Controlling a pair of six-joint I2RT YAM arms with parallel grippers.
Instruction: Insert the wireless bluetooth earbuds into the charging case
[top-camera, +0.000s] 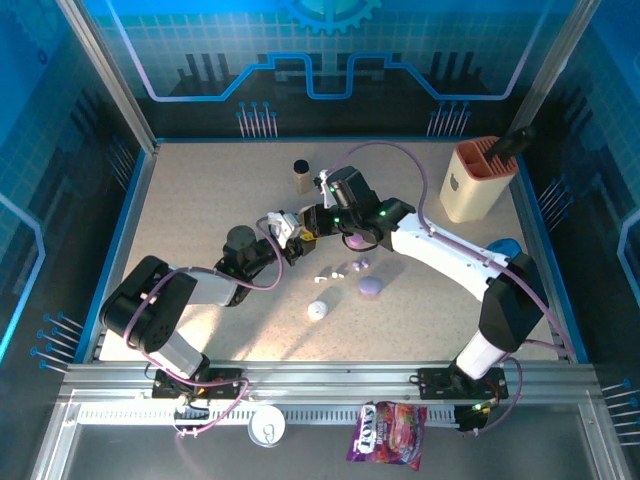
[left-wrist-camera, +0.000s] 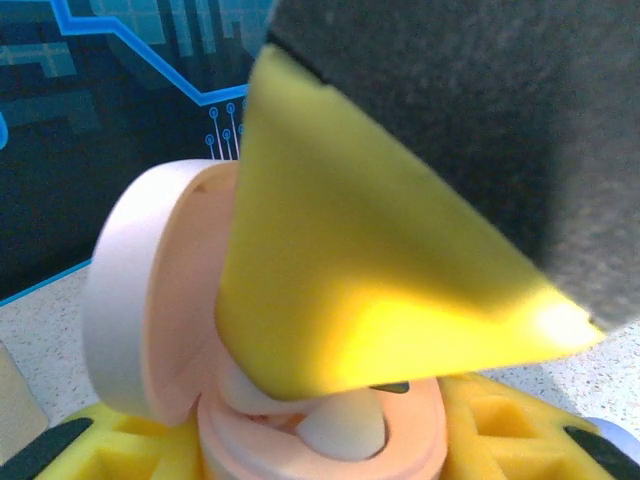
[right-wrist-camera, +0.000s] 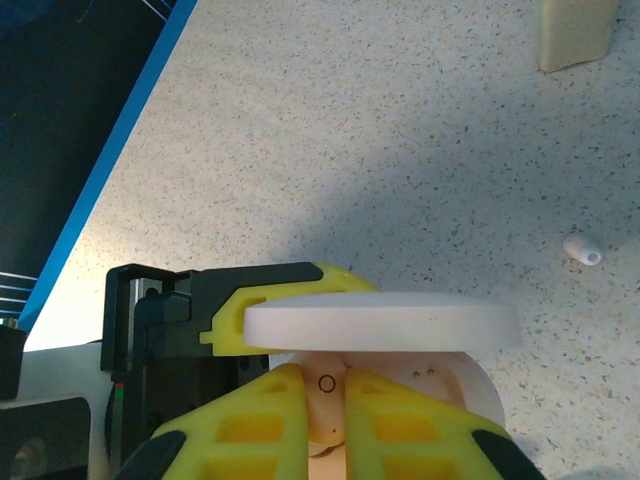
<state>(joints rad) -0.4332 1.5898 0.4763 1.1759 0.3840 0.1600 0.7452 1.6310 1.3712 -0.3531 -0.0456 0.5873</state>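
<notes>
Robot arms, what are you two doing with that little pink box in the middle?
The left gripper holds a pale pink charging case with its lid open. The right gripper pinches what looks like a pale earbud right at the case's opening, so it seems to be tucking it in. A few loose buds, a purple case and a round white case lie on the table nearby.

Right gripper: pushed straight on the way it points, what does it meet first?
The open case, right at its fingertips, held in the left gripper. The bud it pinches would likely touch first; depth unclear.
</notes>
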